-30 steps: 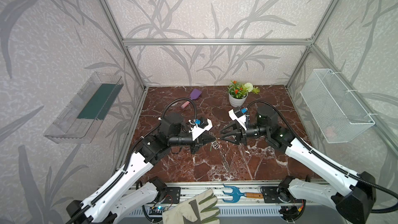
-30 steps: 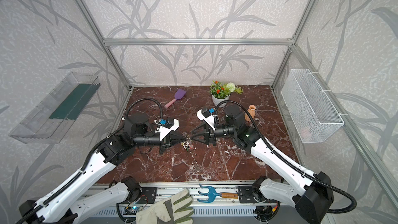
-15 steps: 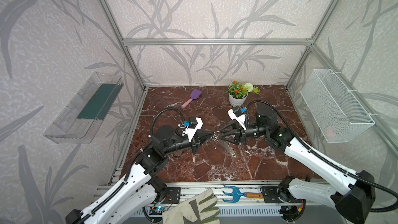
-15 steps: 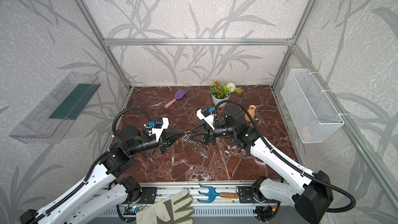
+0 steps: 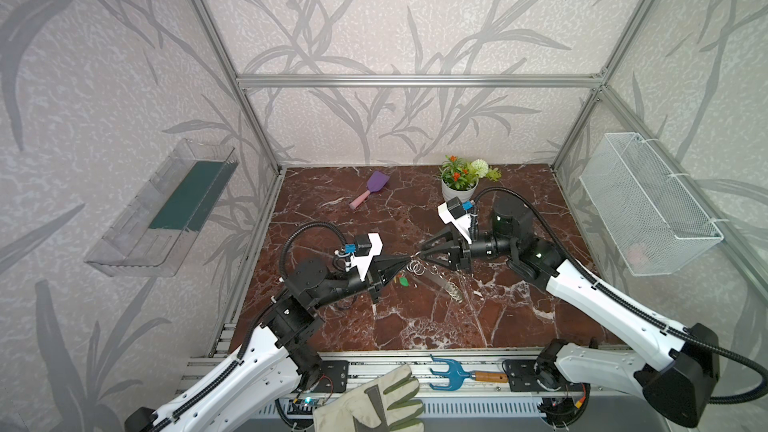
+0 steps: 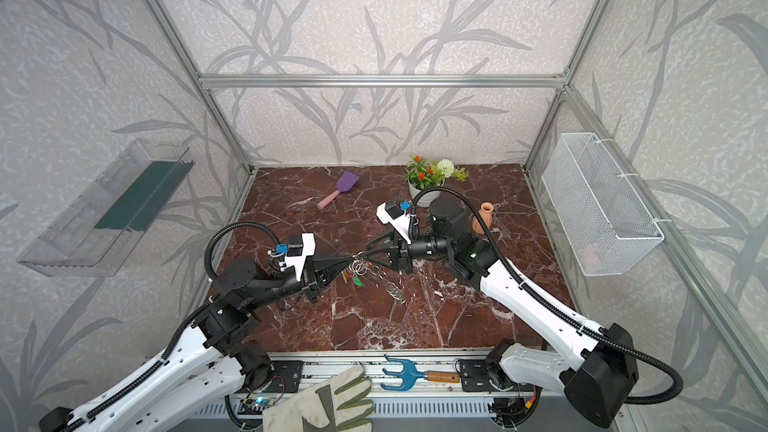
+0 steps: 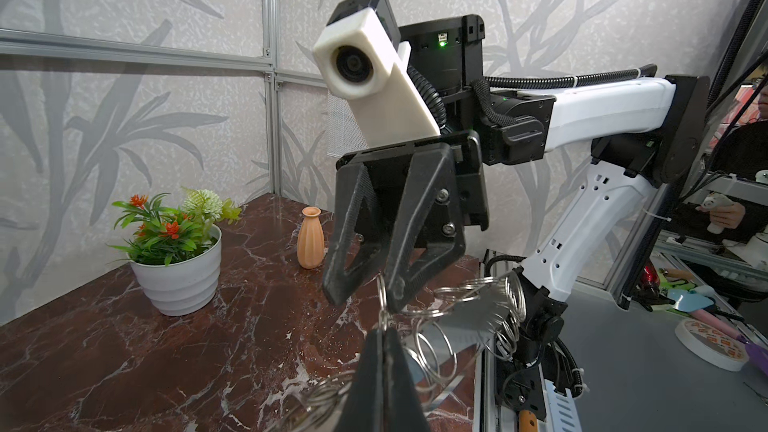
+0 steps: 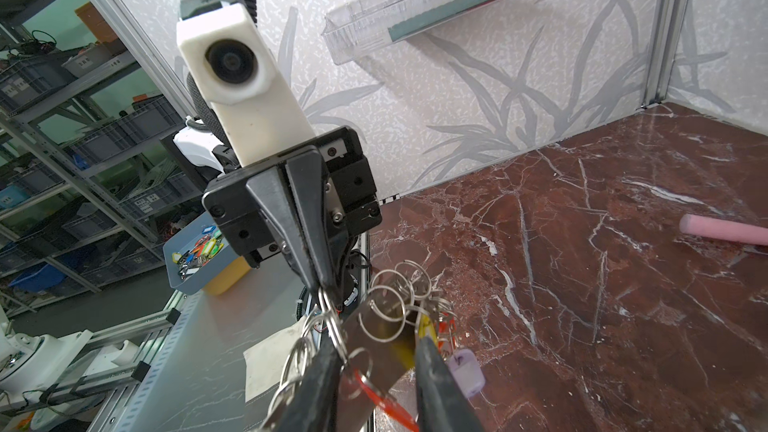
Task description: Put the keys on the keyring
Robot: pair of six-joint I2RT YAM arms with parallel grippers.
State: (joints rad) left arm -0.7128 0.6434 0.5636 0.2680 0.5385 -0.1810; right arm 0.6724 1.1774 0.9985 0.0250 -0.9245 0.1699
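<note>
Mid-threading: left gripper point(image 5: 405, 260) clenched on the keyring point(image 5: 440, 282), right gripper point(image 5: 423, 254) part-open astride it, seemingly not gripping; next calls for precise closing.

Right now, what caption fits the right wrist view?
Left gripper shut on a ring of the keyring, red, yellow and lilac keys dangling, above the marble table.

Arms point(image 5: 249, 367) point(image 5: 602, 305): two
Keyring point(image 5: 438, 281): one
Plant pot point(image 5: 458, 191): one
Vase point(image 6: 482, 220): one
Scoop point(image 5: 370, 189): one
Glove point(image 5: 374, 405): one
Hand fork point(image 5: 457, 375): one
Wire basket point(image 5: 648, 209): one
</note>
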